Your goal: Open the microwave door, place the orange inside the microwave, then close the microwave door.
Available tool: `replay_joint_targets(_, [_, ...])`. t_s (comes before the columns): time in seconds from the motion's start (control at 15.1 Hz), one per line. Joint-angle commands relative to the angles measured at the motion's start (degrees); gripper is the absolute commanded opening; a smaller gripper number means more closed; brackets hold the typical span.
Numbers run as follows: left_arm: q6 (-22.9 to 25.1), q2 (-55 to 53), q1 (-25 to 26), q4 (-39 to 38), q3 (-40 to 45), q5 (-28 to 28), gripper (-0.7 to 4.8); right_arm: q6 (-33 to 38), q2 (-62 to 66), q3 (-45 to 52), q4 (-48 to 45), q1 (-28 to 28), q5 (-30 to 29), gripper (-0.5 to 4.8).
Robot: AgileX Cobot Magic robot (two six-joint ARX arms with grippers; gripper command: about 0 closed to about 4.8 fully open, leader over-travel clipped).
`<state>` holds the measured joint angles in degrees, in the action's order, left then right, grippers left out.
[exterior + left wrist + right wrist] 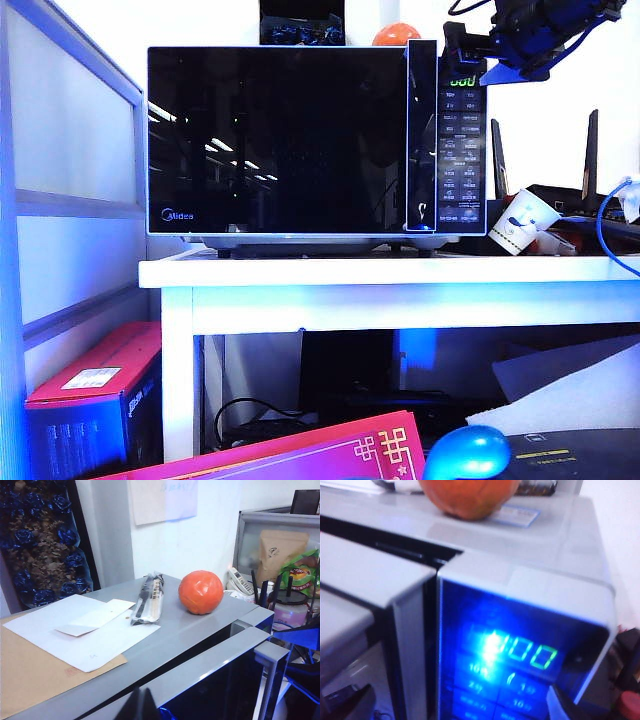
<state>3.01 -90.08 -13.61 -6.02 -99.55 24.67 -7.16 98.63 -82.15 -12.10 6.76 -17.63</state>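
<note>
The boxy black-and-silver microwave is seen on the white tabletop, and its glossy black glass door appears slightly ajar at the handle edge, as a gap is shown in both wrist views. The round orange-red orange is resting on the microwave's grey top, near the keypad side. The right gripper is held at the upper corner by the green display, with its jaws apart and nothing between them. The left gripper is barely shown above the door's top edge (whether it is open or closed cannot be told). If the door is tugged sharply, the orange could be shaken loose and rolled off the smooth top. The handle strip could also be missed, and keypad buttons pressed instead.
</note>
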Motion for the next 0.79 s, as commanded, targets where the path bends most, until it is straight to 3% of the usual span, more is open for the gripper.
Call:
replay_joint_targets(0.07, [0.04,0.2,0.02,0.48,-0.22,0.17,-0.05,-0.42,-0.33,-0.22,-1.38,0.52,-3.91,4.4])
replay_joint_targets(0.26, [0.04,0.2,0.02,0.52,-0.22,0.17,-0.05,-0.44,-0.98,-0.28,0.11,0.35,-9.77,4.4])
replay_joint_targets(0.66, [0.04,0.2,0.02,0.52,-0.22,0.17,-0.05,-2.12,-5.84,-0.31,3.5,-0.07,-14.71,4.39])
replay_joint_targets(0.79, [0.02,0.2,0.02,0.48,-0.22,0.17,-0.05,-1.73,-6.12,-1.03,4.35,-0.63,-20.39,4.37])
